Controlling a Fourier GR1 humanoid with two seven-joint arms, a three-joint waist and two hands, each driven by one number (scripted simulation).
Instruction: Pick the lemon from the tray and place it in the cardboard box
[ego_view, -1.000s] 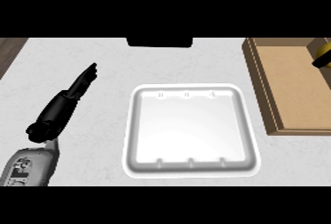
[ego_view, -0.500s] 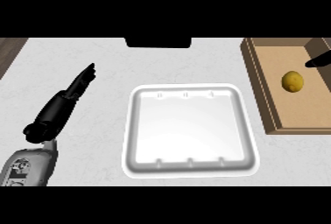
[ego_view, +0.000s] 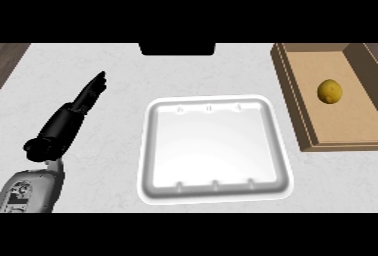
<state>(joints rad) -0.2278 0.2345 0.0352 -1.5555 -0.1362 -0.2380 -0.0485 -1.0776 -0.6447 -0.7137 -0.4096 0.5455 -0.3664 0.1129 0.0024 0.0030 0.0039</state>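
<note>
Head view: left hand (ego_view: 85, 97) at 9 o'clock, fingers straight, released; lemon (ego_view: 330, 91) in cardboard box (ego_view: 325, 135), white tray (ego_view: 214, 192) centre

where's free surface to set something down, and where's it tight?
Free: inside the white tray, holding nothing; the counter strip between tray and left hand; box floor below the lemon. Tight: the narrow gap between the tray and the cardboard box.

yellow lemon (ego_view: 330, 91), brown cardboard box (ego_view: 325, 131), white tray (ego_view: 214, 189)
</note>
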